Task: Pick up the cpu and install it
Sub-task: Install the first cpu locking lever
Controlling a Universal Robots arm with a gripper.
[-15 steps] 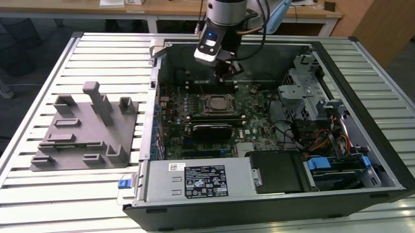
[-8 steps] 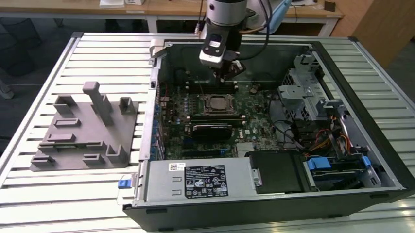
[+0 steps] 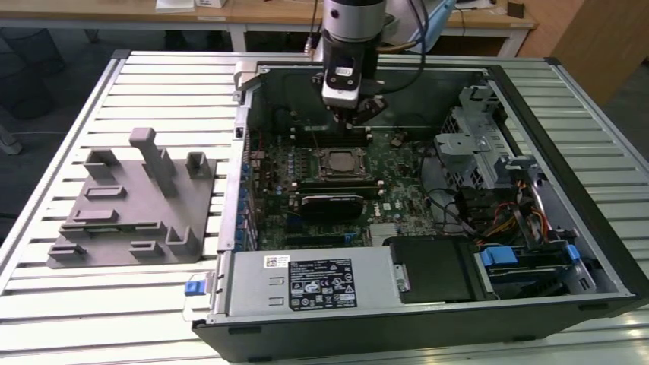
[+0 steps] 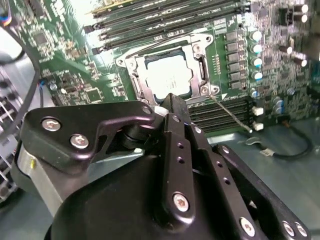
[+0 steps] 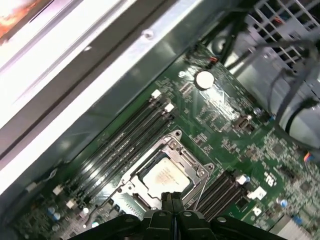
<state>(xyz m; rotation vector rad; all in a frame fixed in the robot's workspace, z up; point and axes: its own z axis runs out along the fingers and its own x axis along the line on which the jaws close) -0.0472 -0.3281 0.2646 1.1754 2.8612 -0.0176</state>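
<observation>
The cpu (image 3: 338, 160) lies flat in the black socket frame (image 3: 316, 164) on the green motherboard inside the open computer case; its silvery top faces up in both wrist views (image 4: 167, 75) (image 5: 164, 176). My gripper (image 3: 355, 119) hangs above the board, a little beyond the socket toward the case's far wall. Its black fingers are pressed together with nothing between them, their tips (image 4: 172, 100) (image 5: 172, 197) just off the socket's edge. The socket's thin metal lever (image 4: 231, 114) sticks out sideways from the frame.
A grey plastic fixture (image 3: 132, 205) with upright blocks sits on the slatted table at the exterior view's left. Inside the case (image 3: 243, 84) are memory slots (image 4: 165, 15), a power supply (image 3: 304, 283), a drive cage (image 3: 487, 152) and loose cables (image 3: 507, 220).
</observation>
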